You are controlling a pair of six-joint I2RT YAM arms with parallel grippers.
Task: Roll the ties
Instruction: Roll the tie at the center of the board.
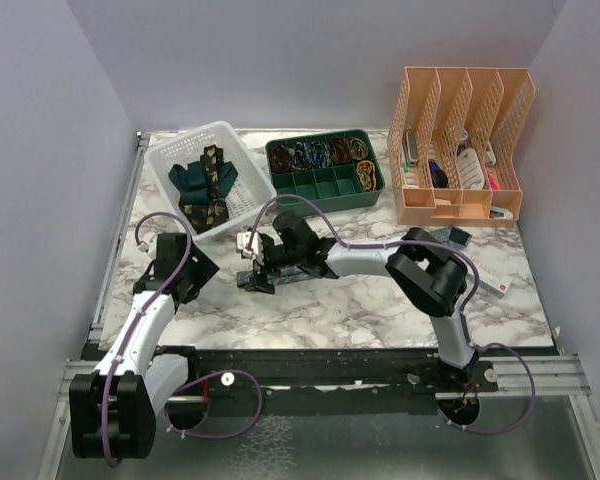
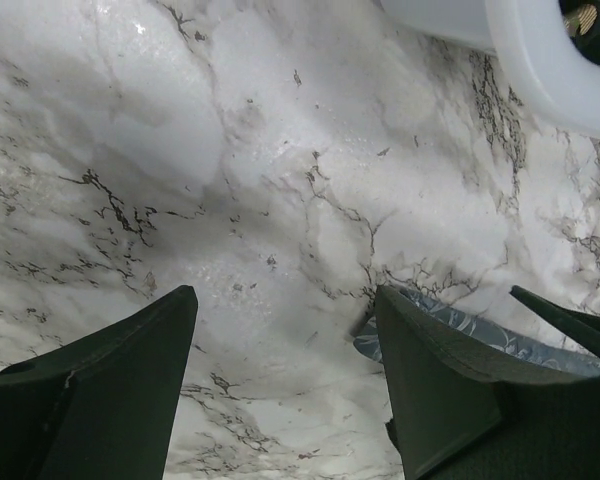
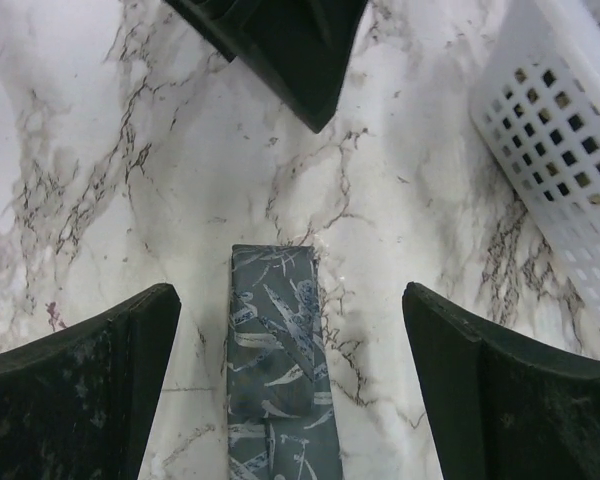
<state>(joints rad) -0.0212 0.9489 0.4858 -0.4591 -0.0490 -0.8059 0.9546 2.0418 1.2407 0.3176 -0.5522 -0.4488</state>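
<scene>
A blue-grey patterned tie (image 3: 275, 370) lies folded flat on the marble table, its end between my right gripper's (image 3: 290, 300) open fingers, untouched. In the top view the right gripper (image 1: 258, 262) hovers over this tie (image 1: 252, 281). My left gripper (image 1: 198, 268) is open and empty just left of it, and its dark fingers (image 3: 280, 40) show at the top of the right wrist view. In the left wrist view the left gripper (image 2: 285, 300) is over bare marble, with the tie (image 2: 500, 335) at the right. A teal tie (image 1: 192, 178) and a black-gold tie (image 1: 215, 165) lie in the white basket (image 1: 170, 152).
The white basket's rim (image 2: 550, 60) and perforated wall (image 3: 560, 150) stand close beyond the grippers. A green compartment tray (image 1: 325, 190) sits mid-back. A peach file organizer (image 1: 460, 205) stands at back right. A small white item (image 1: 495, 282) lies at the right.
</scene>
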